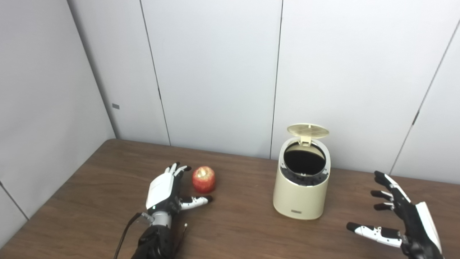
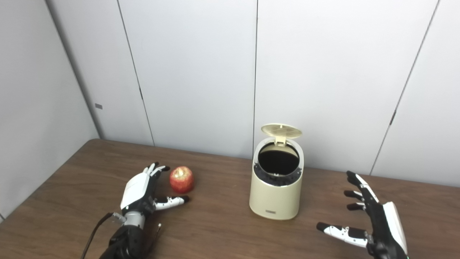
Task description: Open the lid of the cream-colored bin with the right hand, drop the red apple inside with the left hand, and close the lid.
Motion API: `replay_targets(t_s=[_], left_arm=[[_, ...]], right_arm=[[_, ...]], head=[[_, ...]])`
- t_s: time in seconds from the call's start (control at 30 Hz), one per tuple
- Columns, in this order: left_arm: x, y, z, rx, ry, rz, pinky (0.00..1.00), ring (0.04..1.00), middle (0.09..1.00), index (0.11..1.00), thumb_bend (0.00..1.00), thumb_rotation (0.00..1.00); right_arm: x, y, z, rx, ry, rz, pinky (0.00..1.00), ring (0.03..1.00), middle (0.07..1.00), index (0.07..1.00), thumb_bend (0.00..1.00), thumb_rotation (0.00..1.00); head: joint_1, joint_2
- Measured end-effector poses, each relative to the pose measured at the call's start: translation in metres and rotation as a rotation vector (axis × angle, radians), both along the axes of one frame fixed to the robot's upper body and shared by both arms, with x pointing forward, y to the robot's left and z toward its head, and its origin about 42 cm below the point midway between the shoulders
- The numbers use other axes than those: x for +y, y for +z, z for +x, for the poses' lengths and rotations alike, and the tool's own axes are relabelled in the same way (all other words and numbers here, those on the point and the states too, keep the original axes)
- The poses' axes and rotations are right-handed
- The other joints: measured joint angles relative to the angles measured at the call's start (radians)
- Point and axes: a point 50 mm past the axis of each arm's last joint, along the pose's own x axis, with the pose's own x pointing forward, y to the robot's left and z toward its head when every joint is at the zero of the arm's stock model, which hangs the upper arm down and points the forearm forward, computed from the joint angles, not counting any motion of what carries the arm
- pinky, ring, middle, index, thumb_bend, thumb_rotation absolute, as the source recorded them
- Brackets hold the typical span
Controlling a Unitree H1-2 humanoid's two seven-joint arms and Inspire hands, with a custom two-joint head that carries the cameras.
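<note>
Just beyond the left hand (image 1: 163, 192), off its fingertips and to the thumb side, the red apple (image 1: 204, 179) sits on the wooden table (image 1: 90, 187), apparently not touched. That hand lies spread and empty, thumb stretched out beneath the apple, so the grasp seems to call for a short reach forward and inward. The cream-colored bin (image 1: 301, 187) stands farther that way, its lid (image 1: 308, 130) already tipped up behind the dark mouth. The right hand (image 1: 399, 216) waits beside the bin, fingers splayed, holding nothing.

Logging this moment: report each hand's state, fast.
Left hand: open, beside the red apple, holding nothing.
Right hand: open, empty.
</note>
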Motion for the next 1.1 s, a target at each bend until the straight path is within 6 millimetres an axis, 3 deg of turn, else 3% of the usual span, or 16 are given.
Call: replay_targets(t_s=[0.4,0.53,1.1], left_arm=[[-0.001,-0.004,0.006,-0.071,-0.024,-0.048,0.73,0.864,0.870,0.885,0.83,0.27],[-0.002,-0.004,0.010,-0.079,-0.023,-0.061,0.73,0.847,0.884,0.890,0.82,0.24],[-0.008,-0.006,0.021,-0.098,-0.053,-0.080,0.67,0.816,0.857,0.877,0.84,0.26]], right_arm=[[0.003,0.000,-0.001,-0.001,0.001,0.002,0.60,0.754,0.868,0.866,0.74,0.00],[0.005,0.001,-0.002,-0.003,-0.001,0.003,0.60,0.751,0.868,0.863,0.74,0.00],[0.007,0.004,-0.007,0.001,-0.011,-0.005,0.59,0.742,0.862,0.859,0.74,0.01]], head=[[-0.011,0.005],[-0.017,0.005],[-0.032,0.017]])
